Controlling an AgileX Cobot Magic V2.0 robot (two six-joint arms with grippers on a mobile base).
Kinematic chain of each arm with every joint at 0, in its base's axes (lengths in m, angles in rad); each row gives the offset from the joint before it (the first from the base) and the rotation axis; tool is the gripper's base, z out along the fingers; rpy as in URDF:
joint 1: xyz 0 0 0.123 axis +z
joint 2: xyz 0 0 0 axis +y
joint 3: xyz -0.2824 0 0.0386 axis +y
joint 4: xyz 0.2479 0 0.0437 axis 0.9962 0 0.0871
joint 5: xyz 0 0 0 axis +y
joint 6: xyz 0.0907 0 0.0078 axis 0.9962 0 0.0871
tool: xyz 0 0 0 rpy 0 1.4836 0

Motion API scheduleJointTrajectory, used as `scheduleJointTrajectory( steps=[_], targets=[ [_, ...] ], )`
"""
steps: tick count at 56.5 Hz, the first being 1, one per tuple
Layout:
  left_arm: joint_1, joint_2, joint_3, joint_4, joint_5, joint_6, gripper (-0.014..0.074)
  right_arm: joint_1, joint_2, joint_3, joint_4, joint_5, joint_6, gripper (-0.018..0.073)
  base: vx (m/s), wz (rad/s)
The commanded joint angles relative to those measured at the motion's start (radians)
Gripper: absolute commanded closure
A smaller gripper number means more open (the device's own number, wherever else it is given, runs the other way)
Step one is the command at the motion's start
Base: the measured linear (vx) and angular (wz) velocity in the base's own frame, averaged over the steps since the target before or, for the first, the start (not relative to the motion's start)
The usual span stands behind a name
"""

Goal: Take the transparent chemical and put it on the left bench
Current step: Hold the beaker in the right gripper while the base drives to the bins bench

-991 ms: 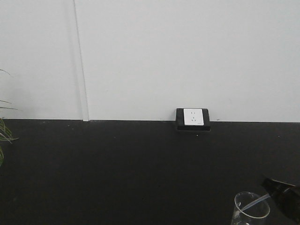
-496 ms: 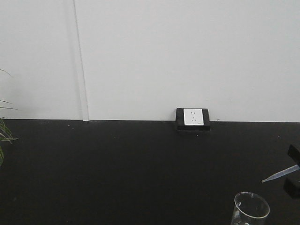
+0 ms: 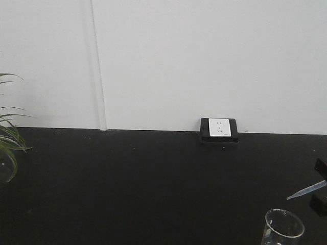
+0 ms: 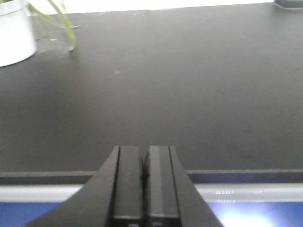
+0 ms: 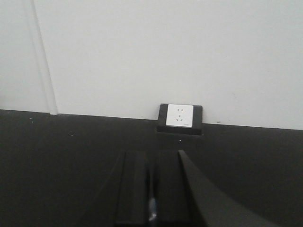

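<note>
While the right pincer (image 5: 151, 158) clamps the clear pipette (image 3: 306, 190) above the worktop (image 3: 153, 194), its tip near the beaker (image 3: 284, 229) rim, we judge a firm, level hold and a path clear of that rim best for the carry to the left bench; the left pincer (image 4: 143, 152) sits pressed together, empty

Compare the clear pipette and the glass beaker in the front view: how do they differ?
Shape: the clear pipette is slim and pointed; the glass beaker is wide with a round open mouth.
Pose: the pipette tilts, tip lower and leftward; the beaker is upright.
Support: the right end effector holds the pipette in the air; the beaker sits lower, apart from it.
Both are transparent.
</note>
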Motion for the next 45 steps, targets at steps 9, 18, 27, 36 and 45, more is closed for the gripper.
scheduleJointTrajectory(
  steps=[9,18,27,36,45],
  targets=[
    [-0.002,-0.019,0.016,-0.001,-0.078,-0.008,0.0600,-0.002,-0.010,-0.029,0.003,-0.062,0.002,0.0560,-0.08,0.32],
    [-0.002,-0.019,0.016,-0.001,-0.078,-0.008,0.0600,-0.002,-0.010,-0.029,0.003,-0.062,0.002,0.0560,-0.11,0.46],
    [-0.002,-0.019,0.016,-0.001,-0.078,-0.008,0.0600,-0.002,-0.010,-0.029,0.003,-0.061,0.002,0.0560,-0.14,0.55],
    [-0.002,-0.019,0.016,-0.001,-0.078,-0.008,0.0600,-0.002,-0.010,-0.029,0.003,-0.061,0.002,0.0559,-0.17,0.60],
    [-0.002,-0.019,0.016,-0.001,-0.078,-0.008,0.0600,-0.002,-0.010,-0.029,0.003,-0.061,0.002,0.0559,-0.20,0.61]
  ],
)
